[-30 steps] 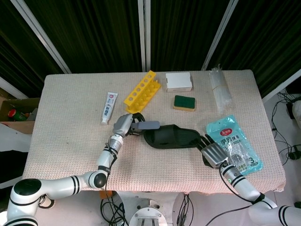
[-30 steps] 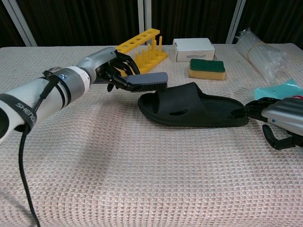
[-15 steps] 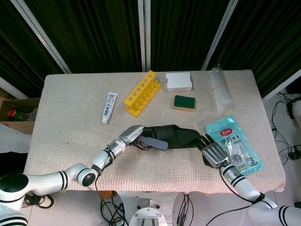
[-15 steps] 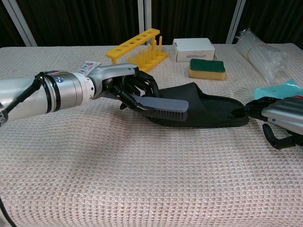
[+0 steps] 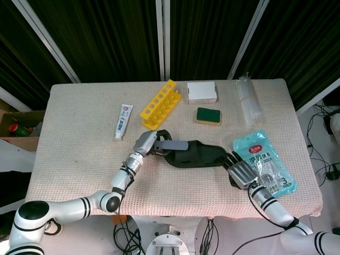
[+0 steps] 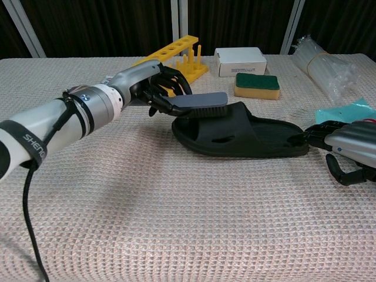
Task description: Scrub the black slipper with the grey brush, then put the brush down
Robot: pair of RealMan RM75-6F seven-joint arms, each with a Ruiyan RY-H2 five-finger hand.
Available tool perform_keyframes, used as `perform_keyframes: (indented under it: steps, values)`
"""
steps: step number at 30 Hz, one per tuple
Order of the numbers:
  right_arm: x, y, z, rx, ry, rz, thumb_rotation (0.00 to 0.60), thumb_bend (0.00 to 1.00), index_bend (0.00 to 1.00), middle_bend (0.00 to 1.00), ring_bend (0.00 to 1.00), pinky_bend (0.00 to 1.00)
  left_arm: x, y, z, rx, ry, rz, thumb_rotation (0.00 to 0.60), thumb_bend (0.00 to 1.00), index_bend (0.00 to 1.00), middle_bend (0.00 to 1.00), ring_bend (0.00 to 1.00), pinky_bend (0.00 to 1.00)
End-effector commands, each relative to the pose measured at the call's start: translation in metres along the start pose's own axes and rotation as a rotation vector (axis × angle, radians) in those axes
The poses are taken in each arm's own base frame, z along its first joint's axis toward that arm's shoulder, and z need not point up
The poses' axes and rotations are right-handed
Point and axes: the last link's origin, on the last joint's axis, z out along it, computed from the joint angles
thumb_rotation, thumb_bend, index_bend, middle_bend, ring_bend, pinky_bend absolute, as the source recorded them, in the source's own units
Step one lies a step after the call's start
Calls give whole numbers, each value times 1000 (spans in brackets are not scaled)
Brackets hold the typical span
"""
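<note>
The black slipper [image 5: 197,155] [image 6: 247,138] lies flat mid-table, toe end to the left. My left hand [image 5: 147,143] [image 6: 154,91] grips the grey brush [image 5: 175,145] [image 6: 200,101] by its handle, bristles down over the slipper's strap at the left end. Whether the bristles touch the strap I cannot tell. My right hand [image 5: 241,173] [image 6: 346,150] rests on the table at the slipper's heel end, fingertips touching the heel, fingers curled.
A yellow rack [image 5: 161,103] [image 6: 173,59], a toothpaste tube [image 5: 123,121], a white box [image 5: 202,92] [image 6: 241,60], a green sponge [image 5: 208,116] [image 6: 257,84] and a clear plastic bundle [image 5: 248,101] lie at the back. A teal packet [image 5: 263,162] lies by my right hand.
My left hand has swept the brush back from the slipper's near side up onto the strap at its left end. The right hand and slipper have stayed put.
</note>
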Motion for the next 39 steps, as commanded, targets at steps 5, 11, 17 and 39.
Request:
perform_keyframes:
  steps: [5, 11, 17, 39]
  values:
    - [0, 1, 0, -2, -1, 0, 476, 920, 57, 128, 0, 0, -1, 0, -3, 47, 7, 39, 600, 465, 834, 857, 715, 754]
    - [-1, 1, 0, -5, -3, -1, 474, 920, 57, 127, 0, 0, -8, 7, -16, -22, -169, 49, 600, 469, 836, 857, 715, 753]
    - [-1, -1, 1, -3, -3, -4, 474, 920, 57, 127, 0, 0, -7, 7, -21, -63, -258, 130, 600, 470, 861, 877, 734, 763]
    - [-2, 2, -1, -12, -8, 4, 477, 922, 58, 126, 0, 0, 5, 0, 1, 106, 149, -18, 600, 467, 780, 813, 693, 732]
